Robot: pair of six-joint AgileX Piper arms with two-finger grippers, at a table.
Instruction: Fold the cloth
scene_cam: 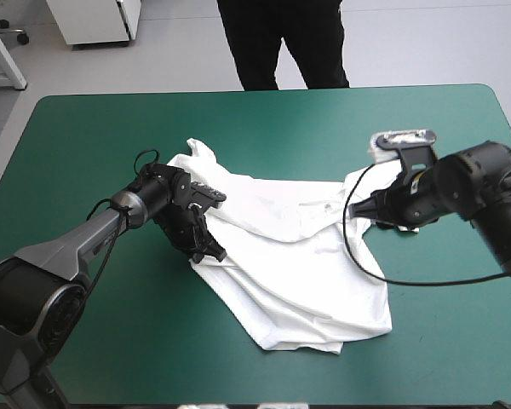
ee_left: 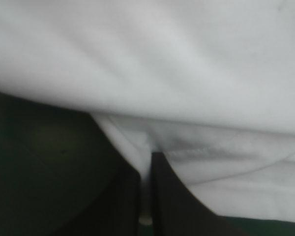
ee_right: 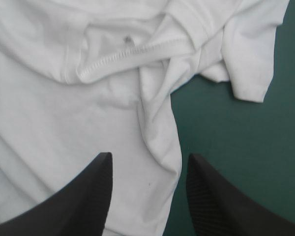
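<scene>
One extra thing here is the table (scene_cam: 153, 95), rounded corners at its far edge. Its teal-green cover (scene_cam: 460, 341) looks smooth and plain, one flat colour, running right out to the table's far, left and right edges.

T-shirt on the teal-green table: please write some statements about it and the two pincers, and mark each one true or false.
1. The left pincer is shut on the T-shirt. True.
2. The right pincer grips a sleeve. False: its fingers stand apart, open, over the shirt's edge, and hold nothing.
3. The T-shirt is folded into a neat small bundle. False: it lies spread out and creased on the table.
4. The shirt's ribbed collar shows ahead of the right pincer. True.
</scene>
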